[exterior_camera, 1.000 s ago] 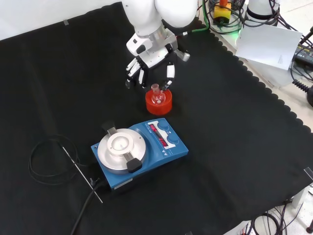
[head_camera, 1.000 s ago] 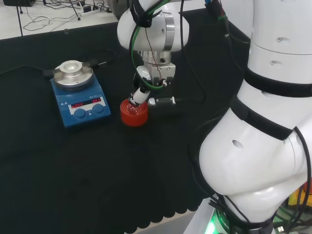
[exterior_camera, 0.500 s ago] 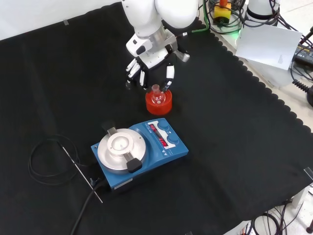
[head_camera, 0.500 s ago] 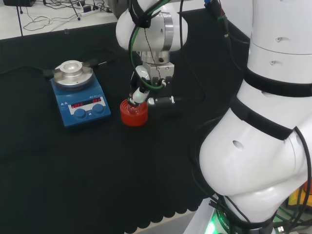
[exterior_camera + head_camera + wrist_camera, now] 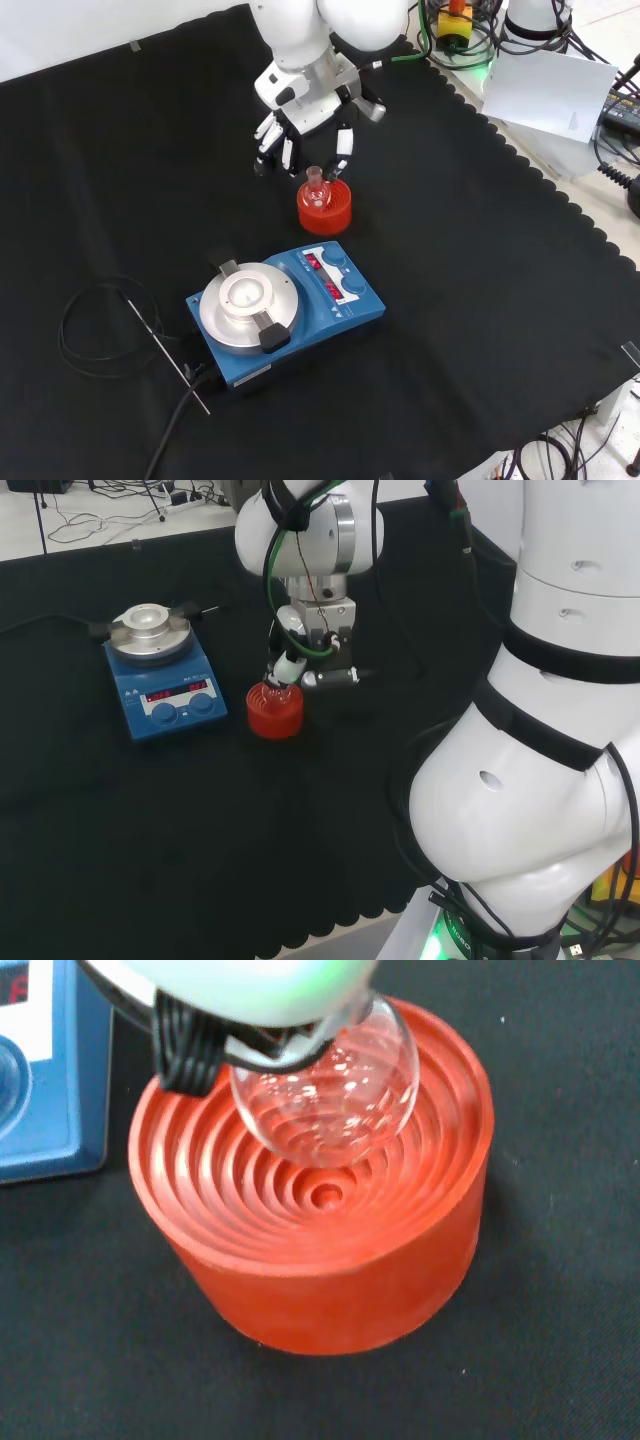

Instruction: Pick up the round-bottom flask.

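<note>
The hand (image 5: 300, 125) pinches the neck of the clear round-bottom flask (image 5: 325, 1085), fingers curled round it, at the 12 o'clock side of the red ribbed stand (image 5: 324, 207) in the front view. In the wrist view the flask's bulb hangs just above the stand's ringed hollow, clear of its centre, and appears to hold nothing. The blue hotplate (image 5: 285, 312) sits near the stand, at its 7 o'clock in the front view, on the black cloth (image 5: 480, 300).
</note>
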